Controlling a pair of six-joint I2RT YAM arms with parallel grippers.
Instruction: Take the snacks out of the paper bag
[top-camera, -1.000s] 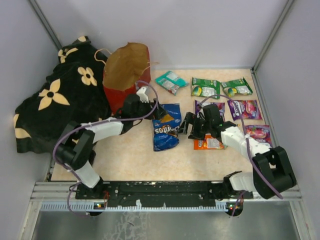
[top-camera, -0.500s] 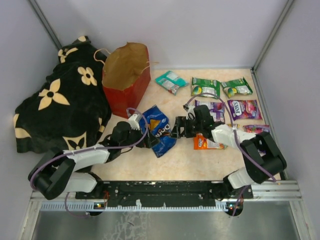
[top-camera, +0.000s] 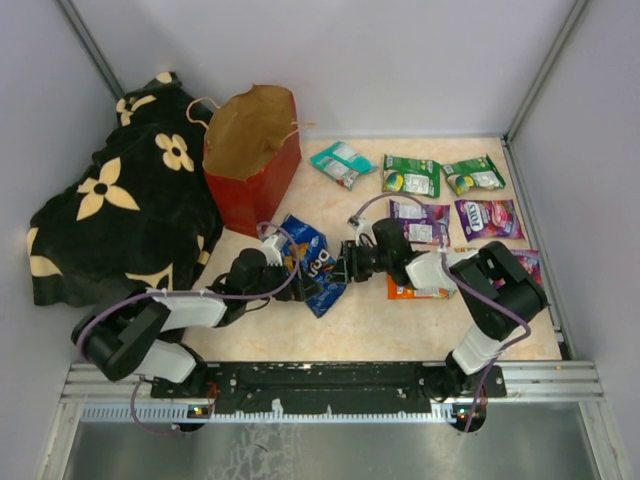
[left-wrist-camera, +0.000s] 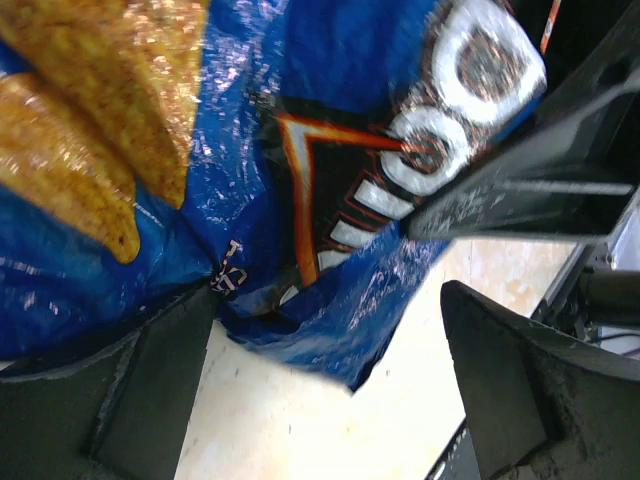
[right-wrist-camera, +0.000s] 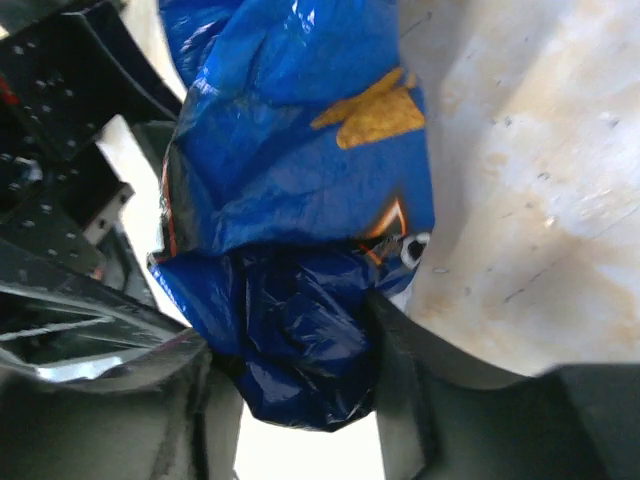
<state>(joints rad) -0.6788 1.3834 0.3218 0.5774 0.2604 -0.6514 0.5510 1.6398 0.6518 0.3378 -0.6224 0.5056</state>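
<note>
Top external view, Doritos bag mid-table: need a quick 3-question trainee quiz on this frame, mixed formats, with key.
1. True or false: the blue Doritos bag is inside the red paper bag.
2. Multiple choice: the right gripper is A) wide open, touching nothing; B) closed on the Doritos bag's crumpled end; C) out of every view.
3. Fill in: the left gripper has its jaws ___.
Key: 1 false; 2 B; 3 open.
</note>
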